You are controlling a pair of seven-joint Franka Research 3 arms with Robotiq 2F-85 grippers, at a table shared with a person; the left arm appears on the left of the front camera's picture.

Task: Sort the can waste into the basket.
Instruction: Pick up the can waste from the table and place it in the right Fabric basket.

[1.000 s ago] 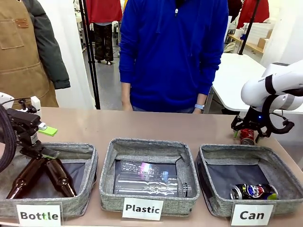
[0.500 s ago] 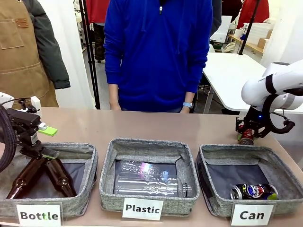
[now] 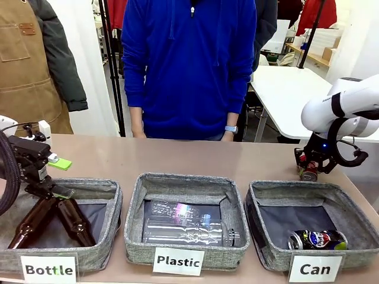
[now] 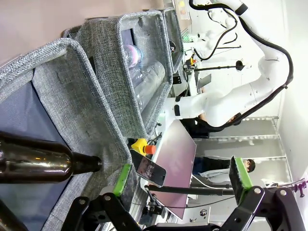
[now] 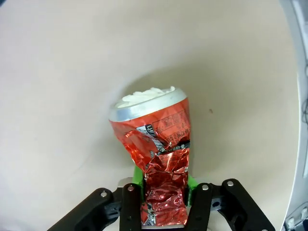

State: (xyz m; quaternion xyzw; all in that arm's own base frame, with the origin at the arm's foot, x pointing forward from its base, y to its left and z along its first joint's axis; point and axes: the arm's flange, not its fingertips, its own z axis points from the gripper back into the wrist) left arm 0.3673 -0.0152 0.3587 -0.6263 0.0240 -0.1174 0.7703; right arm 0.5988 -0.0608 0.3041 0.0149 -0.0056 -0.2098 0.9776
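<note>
Item: red can (image 5: 156, 159), crushed, pinched between the right gripper (image 5: 163, 204) jaws, at the surface. Step: grasp made. Next: lift, carry over the "Can" basket (image 3: 269, 192), release beside the black can (image 3: 317, 239). Left gripper (image 4: 180, 175): jaws wide, empty.

Bottle bin (image 3: 112, 204), counter's left near corner: two brown glass bottles (image 3: 76, 223). Plastic bin (image 3: 135, 207), middle of near edge: clear plastic bottles (image 3: 189, 231).
</note>
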